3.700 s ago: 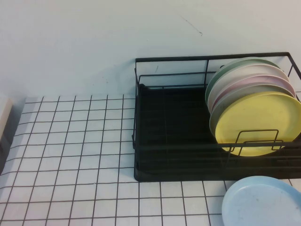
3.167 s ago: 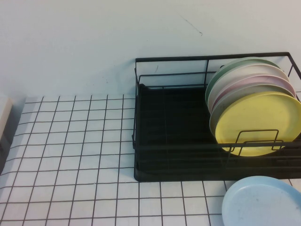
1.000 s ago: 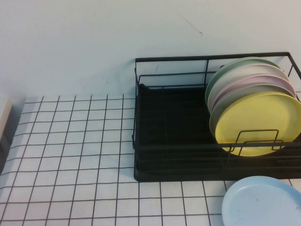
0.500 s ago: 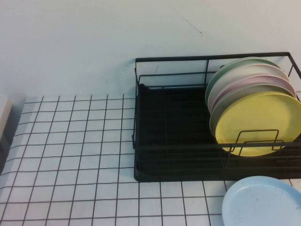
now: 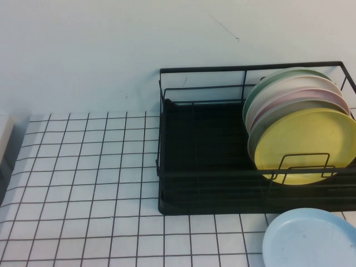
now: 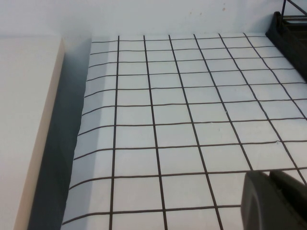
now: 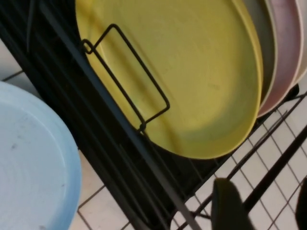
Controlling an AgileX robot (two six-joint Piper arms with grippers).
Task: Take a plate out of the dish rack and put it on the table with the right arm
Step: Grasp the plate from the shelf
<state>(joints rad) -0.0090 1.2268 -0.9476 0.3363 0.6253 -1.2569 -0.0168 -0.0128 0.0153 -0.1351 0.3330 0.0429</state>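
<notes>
The yellow plate [image 5: 306,144] stands tilted at the front of a row of plates at the right end of the black dish rack [image 5: 222,69]. No gripper shows in the high view. In the right wrist view my right gripper [image 7: 266,208] is open and empty. It hangs just outside the rack's wires [image 7: 96,120], close to the yellow plate's [image 7: 182,76] rim and not touching it. My left gripper [image 6: 268,179] is shut and empty, low over the gridded white table [image 6: 177,110], far from the rack.
A pale blue plate [image 5: 308,239] lies flat on the table in front of the rack; it also shows in the right wrist view [image 7: 29,163]. Off-white, pink [image 5: 311,97] and green [image 5: 278,78] plates stand behind the yellow one. A beige ledge [image 6: 24,120] borders the table's left side.
</notes>
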